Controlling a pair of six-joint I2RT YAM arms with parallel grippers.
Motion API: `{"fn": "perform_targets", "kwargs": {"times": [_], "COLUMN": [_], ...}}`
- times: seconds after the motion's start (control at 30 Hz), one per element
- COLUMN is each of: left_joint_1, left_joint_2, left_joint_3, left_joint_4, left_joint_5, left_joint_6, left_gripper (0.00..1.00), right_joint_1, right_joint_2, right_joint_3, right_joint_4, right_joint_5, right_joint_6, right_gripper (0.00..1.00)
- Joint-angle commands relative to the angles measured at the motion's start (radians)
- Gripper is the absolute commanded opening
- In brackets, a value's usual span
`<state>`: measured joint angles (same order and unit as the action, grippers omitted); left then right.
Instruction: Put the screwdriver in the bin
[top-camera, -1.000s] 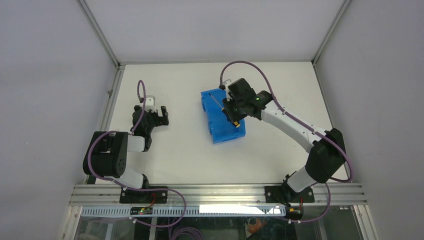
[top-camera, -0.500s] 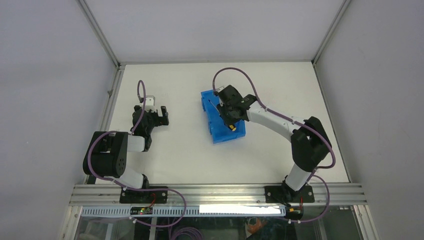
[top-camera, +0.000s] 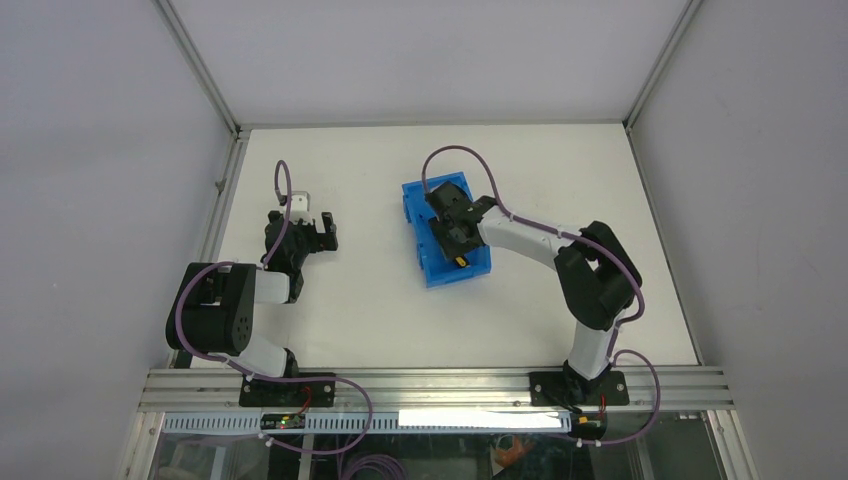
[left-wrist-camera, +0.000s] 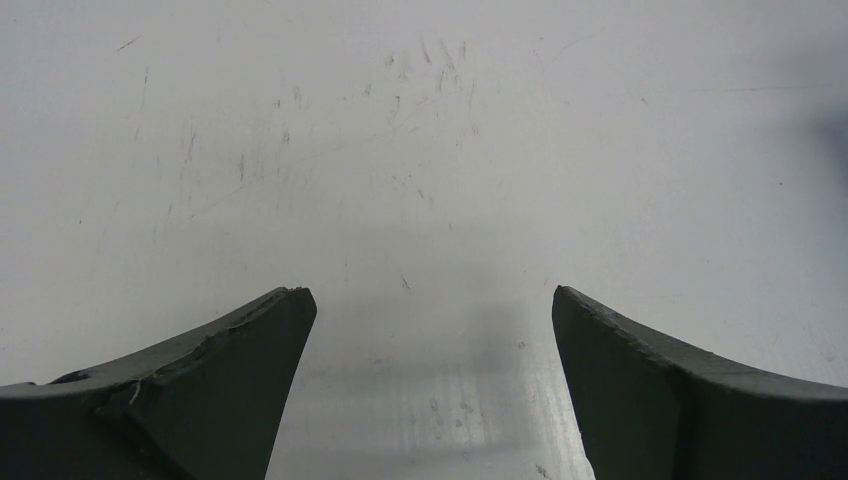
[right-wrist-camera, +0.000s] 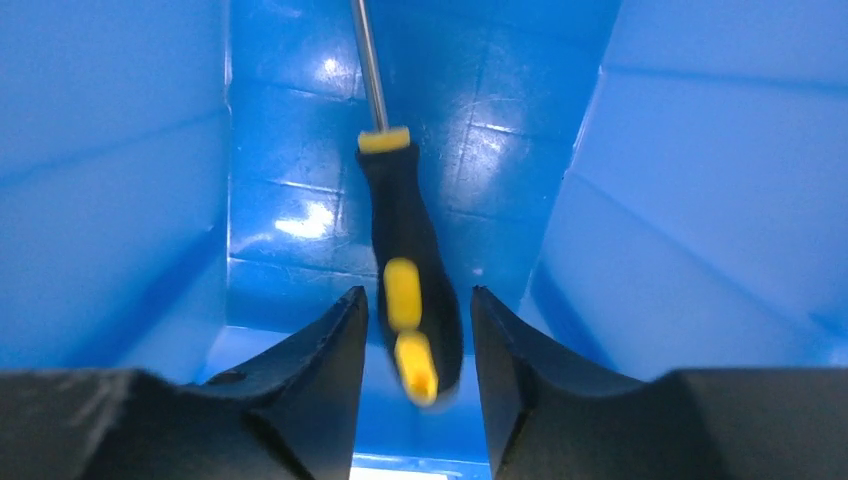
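One screwdriver is inside the bin, flanked by the right claw.

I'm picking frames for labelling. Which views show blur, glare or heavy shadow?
Right wrist: the lower end of the screwdriver handle is smeared, and the right fingers look blurred too; white glare patches sit on the bin floor. Left wrist: sharp, with a soft shadow on the table between the left fingers. Top external: evenly lit, no glare.
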<state>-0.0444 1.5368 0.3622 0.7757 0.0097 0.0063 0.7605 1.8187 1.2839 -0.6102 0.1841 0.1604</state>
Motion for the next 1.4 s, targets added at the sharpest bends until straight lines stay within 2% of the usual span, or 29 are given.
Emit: {"fn": "perform_targets", "kwargs": {"times": [0.0,0.07,0.27,0.33,0.47,0.57,0.6,0.77,0.83,0.93,1.03,1.2,1.37], "left_joint_1": [0.003,0.003,0.002,0.002,0.003,0.003,0.003,0.002,0.002,0.002,0.002,0.002,0.003], "left_joint_2": [-0.031,-0.031,-0.031,-0.03,-0.031,-0.031,-0.03,-0.03,-0.03,-0.031,-0.03,-0.03,-0.031], "left_joint_3": [0.021,0.022,0.021,0.021,0.021,0.021,0.021,0.021,0.021,0.021,0.021,0.021,0.021], "left_joint_4": [0.025,0.025,0.025,0.026,0.025,0.025,0.026,0.025,0.026,0.025,0.025,0.025,0.025], "left_joint_5": [0.019,0.018,0.019,0.019,0.018,0.019,0.018,0.019,0.019,0.018,0.019,0.018,0.019], "left_joint_6": [-0.017,-0.017,-0.017,-0.017,-0.017,-0.017,-0.017,-0.017,-0.017,-0.017,-0.017,-0.017,-0.017], "left_gripper": [0.99,0.99,0.99,0.99,0.99,0.99,0.99,0.99,0.99,0.99,0.99,0.99,0.99], "right_joint_1": [0.013,0.016,0.023,0.022,0.014,-0.039,-0.066,-0.289,-0.415,-0.531,-0.573,-0.579,-0.591], "right_joint_2": [-0.025,-0.041,-0.086,-0.113,-0.187,-0.249,-0.275,-0.441,-0.5,-0.552,-0.578,-0.614,-0.601], "right_joint_3": [0.025,0.032,0.119,0.147,0.17,0.179,0.171,0.044,-0.019,-0.061,-0.101,-0.171,-0.178], "right_joint_4": [0.04,0.04,-0.004,-0.014,-0.028,-0.093,-0.106,-0.098,-0.091,-0.118,-0.11,-0.033,-0.03], "right_joint_5": [0.045,0.052,0.076,0.101,0.221,0.302,0.317,0.303,0.283,0.319,0.321,0.309,0.323], "right_joint_6": [0.03,0.033,0.039,0.045,0.058,0.096,0.103,0.117,0.113,0.145,0.149,0.155,0.179], "right_gripper": [0.48,0.53,0.56,0.61,0.77,0.97,0.99,0.99,0.99,0.99,0.99,0.99,0.99]}}
